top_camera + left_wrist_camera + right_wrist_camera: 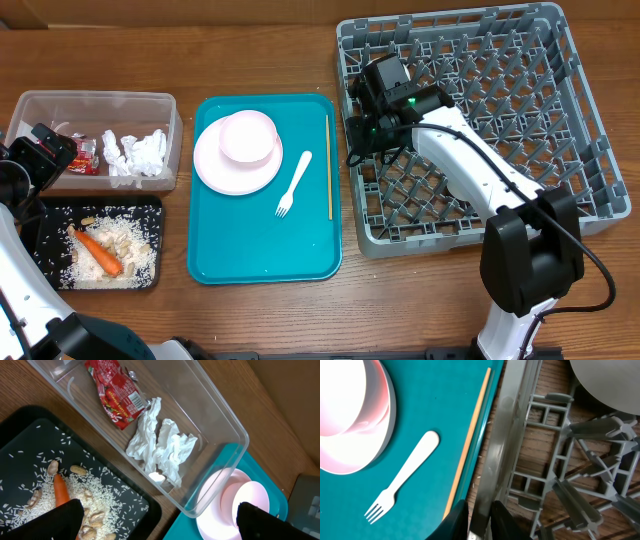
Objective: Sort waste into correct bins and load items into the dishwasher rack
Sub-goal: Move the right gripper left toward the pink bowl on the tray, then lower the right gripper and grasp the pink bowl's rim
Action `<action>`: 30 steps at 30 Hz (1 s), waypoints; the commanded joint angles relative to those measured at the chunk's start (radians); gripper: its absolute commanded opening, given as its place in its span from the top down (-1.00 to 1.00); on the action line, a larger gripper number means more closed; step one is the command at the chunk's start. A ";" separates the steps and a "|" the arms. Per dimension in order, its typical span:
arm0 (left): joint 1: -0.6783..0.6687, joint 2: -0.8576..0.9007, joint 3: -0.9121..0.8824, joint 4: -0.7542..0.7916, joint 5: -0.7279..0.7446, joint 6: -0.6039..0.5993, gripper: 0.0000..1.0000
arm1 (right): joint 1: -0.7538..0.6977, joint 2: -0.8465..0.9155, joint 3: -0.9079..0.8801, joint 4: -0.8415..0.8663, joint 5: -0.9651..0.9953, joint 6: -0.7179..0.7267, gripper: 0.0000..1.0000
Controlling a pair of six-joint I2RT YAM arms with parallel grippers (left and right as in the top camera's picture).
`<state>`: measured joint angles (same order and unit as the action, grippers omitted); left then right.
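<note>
Waste appears sorted: red wrapper [115, 395] and tissue [160, 450] lie in the clear tub [172, 112], carrot [98, 252] and rice [128, 238] in the black tray [45, 215]. Loading is outstanding: plate [215, 172], bowl [248, 137], fork [294, 184] and one chopstick [329, 165] sit on the teal tray [260, 250]; a round dish is visible in the dishwasher rack [560, 130]. Right claw [481, 521], jaws narrow, hangs at the rack's tray-side rim; whether it grips anything cannot be told. Left claw [160, 510] gapes wide above the bins, empty.
</note>
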<state>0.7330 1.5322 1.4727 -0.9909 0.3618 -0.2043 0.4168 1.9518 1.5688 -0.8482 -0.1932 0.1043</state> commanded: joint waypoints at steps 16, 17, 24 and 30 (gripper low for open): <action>0.000 0.001 0.023 0.001 -0.007 -0.006 -1.00 | 0.008 -0.044 0.197 -0.119 0.094 0.006 0.37; 0.000 0.001 0.023 0.001 -0.007 -0.006 -1.00 | 0.009 -0.052 0.224 -0.144 0.094 0.015 0.36; 0.000 0.001 0.023 0.001 -0.007 -0.006 -1.00 | 0.051 -0.069 0.289 -0.254 0.016 0.059 0.24; 0.000 0.001 0.023 0.001 -0.006 -0.006 -1.00 | 0.116 -0.061 0.287 -0.245 0.013 0.132 -0.19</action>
<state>0.7330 1.5322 1.4727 -0.9909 0.3618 -0.2043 0.5007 1.9064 1.8351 -1.1038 -0.1627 0.1917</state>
